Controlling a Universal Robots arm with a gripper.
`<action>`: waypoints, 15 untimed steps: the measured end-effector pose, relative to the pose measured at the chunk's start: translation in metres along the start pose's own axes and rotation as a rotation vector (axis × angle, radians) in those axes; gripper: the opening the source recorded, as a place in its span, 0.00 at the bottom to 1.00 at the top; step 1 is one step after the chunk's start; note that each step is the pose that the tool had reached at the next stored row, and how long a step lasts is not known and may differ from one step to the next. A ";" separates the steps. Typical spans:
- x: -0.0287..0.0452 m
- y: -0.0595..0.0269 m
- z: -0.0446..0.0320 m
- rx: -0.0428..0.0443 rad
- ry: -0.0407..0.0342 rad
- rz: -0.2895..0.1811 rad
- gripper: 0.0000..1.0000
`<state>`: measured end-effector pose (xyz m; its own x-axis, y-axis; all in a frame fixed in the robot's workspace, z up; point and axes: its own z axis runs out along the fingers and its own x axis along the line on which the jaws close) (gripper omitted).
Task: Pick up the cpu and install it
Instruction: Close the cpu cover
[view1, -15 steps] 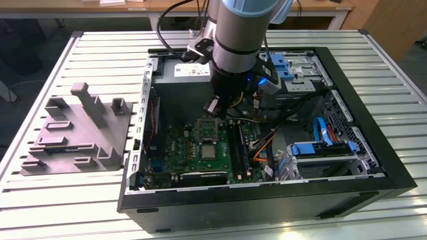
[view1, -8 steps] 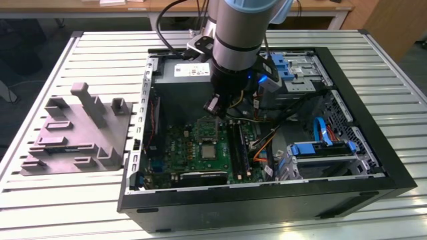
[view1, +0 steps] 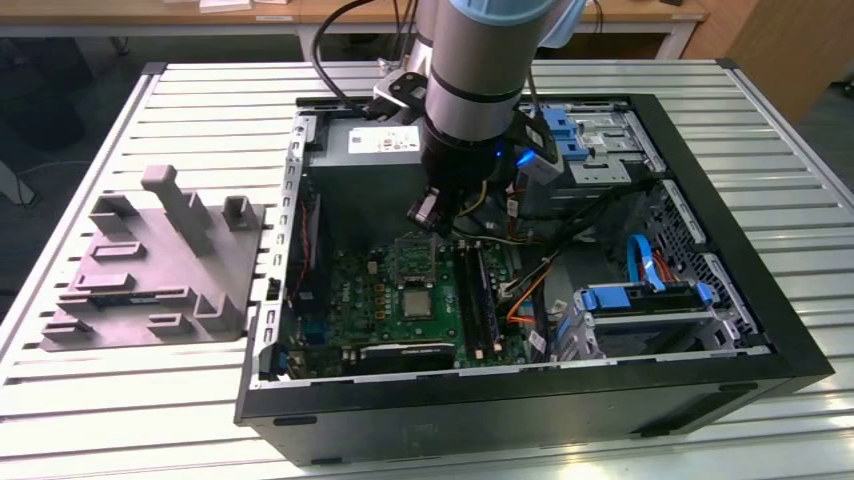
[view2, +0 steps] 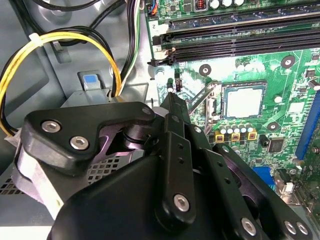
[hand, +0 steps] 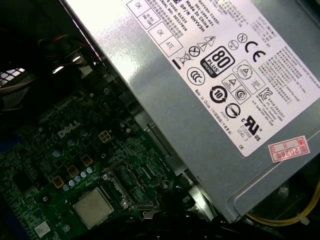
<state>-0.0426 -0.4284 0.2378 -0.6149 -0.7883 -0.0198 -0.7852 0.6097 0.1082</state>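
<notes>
The cpu (view2: 243, 101) sits flat in its socket on the green motherboard (view1: 387, 300) inside the open computer case (view1: 747, 330). The claw (view1: 424, 213) hangs above the board near the socket, holding nothing; its fingers look closed together in the second wrist view.

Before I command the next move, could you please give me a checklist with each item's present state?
1. The cpu is in the socket on the motherboard: ok.
2. The cpu is fully seated and flat: cannot tell.
3. The metal frame is closed over the cpu: not ok, it stands beside the cpu and leaves the cpu's top bare.
4. The tool is clear of the cpu: ok. In the exterior view it hangs above the board, on the power supply's side of the cpu.
5. The yellow cables are free of the tool: cannot tell.
</notes>
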 end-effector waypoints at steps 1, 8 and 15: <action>0.0001 0.0000 0.0000 0.0000 0.0002 -0.001 0.11; 0.0011 0.0003 -0.0007 0.0002 0.0012 -0.007 0.11; 0.0016 0.0011 -0.0033 0.0046 0.0078 -0.011 0.11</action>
<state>-0.0442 -0.4293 0.2412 -0.6053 -0.7959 -0.0133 -0.7925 0.6010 0.1034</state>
